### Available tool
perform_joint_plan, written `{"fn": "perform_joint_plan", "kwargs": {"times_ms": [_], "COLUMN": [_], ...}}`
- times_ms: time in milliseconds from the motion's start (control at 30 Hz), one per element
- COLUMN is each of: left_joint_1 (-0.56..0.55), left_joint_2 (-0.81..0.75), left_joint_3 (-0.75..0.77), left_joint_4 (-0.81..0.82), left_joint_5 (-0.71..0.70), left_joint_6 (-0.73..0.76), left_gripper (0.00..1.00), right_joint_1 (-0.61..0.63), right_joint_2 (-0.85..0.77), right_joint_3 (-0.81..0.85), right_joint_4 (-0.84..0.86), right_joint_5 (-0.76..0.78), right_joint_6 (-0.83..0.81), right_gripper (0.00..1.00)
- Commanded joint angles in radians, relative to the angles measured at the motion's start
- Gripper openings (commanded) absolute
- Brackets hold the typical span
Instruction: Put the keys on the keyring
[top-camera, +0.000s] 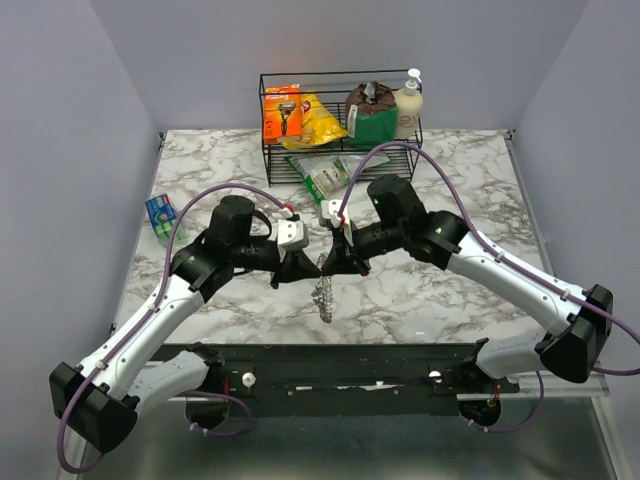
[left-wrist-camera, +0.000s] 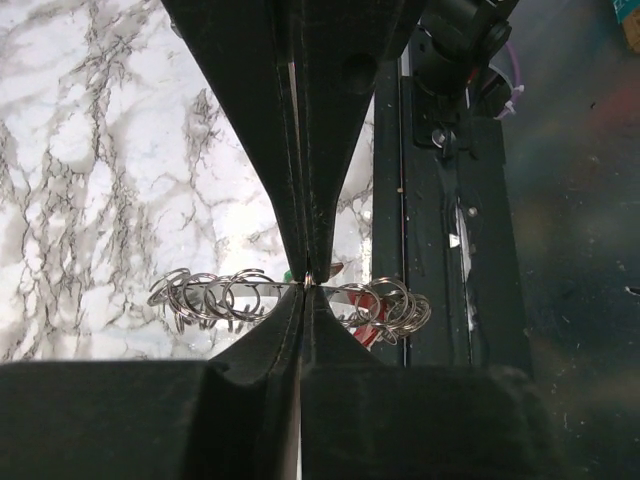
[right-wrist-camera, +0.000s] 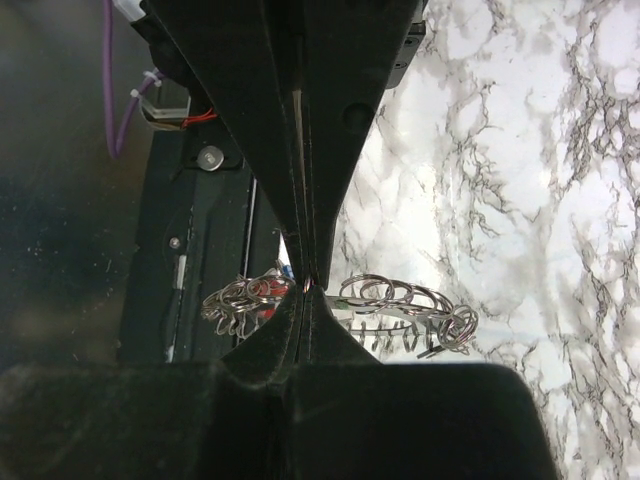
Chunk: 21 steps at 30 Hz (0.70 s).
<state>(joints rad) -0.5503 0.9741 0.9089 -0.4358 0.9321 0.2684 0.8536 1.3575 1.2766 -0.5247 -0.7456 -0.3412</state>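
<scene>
1 keyring, a thin silver wire, hangs in the air over the middle of the table, near its front edge. It's strung w/ small split rings (too bunched to count). No keys can be made out.

2 grippers are on it, meeting nose to nose. Left gripper: fingers pressed together, pinching the wire, w/ rings on both sides of the pinch. Right gripper: same, fingers tight on the wire, rings either side. Top view shows the 2 grip points just beside each other, rings reaching out from them toward the front.

Farther out: 1 pouch, green/white, lies on the marble behind the grippers. 1 small blue-green box is near the table's left edge. At the back stands 1 black wire rack holding 4 things: orange razor pack, yellow bag, dark green bag, white bottle.
</scene>
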Motion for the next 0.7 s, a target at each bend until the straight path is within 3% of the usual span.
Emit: {"fn": "perform_joint_plan", "kwargs": {"times_ms": [0, 167, 267, 300, 367, 500, 667], "left_joint_1": [-0.007, -0.013, -0.013, -0.011, -0.013, -0.011, -0.013], "left_joint_2": [0.015, -0.001, -0.028, -0.044, -0.06, -0.097, -0.123], "left_joint_3": [0.027, 0.019, -0.005, -0.013, -0.033, -0.07, -0.1], "left_joint_4": [-0.023, -0.001, 0.058, 0.078, 0.123, 0.218, 0.304], "left_joint_5": [-0.038, -0.068, -0.116, -0.137, -0.177, -0.203, -0.234], "left_joint_6": [0.026, 0.025, -0.006, -0.018, -0.04, -0.095, -0.15], "left_gripper": [0.0, 0.0, 0.0, 0.0, 0.0, 0.0, 0.0], "right_joint_1": [0.004, 0.005, 0.004, 0.004, 0.004, 0.004, -0.005], "right_joint_2": [-0.035, -0.047, -0.067, -0.073, -0.089, -0.141, -0.198], "right_joint_3": [0.036, 0.024, 0.001, -0.005, -0.029, -0.085, -0.138], "right_joint_4": [0.032, 0.066, 0.113, 0.127, 0.167, 0.245, 0.34], "right_joint_5": [-0.026, 0.0, 0.034, 0.041, 0.072, 0.15, 0.268], "right_joint_6": [0.002, 0.022, 0.051, 0.057, 0.08, 0.123, 0.189], "right_gripper": [0.01, 0.01, 0.07, 0.15, 0.2, 0.47, 0.67]}}
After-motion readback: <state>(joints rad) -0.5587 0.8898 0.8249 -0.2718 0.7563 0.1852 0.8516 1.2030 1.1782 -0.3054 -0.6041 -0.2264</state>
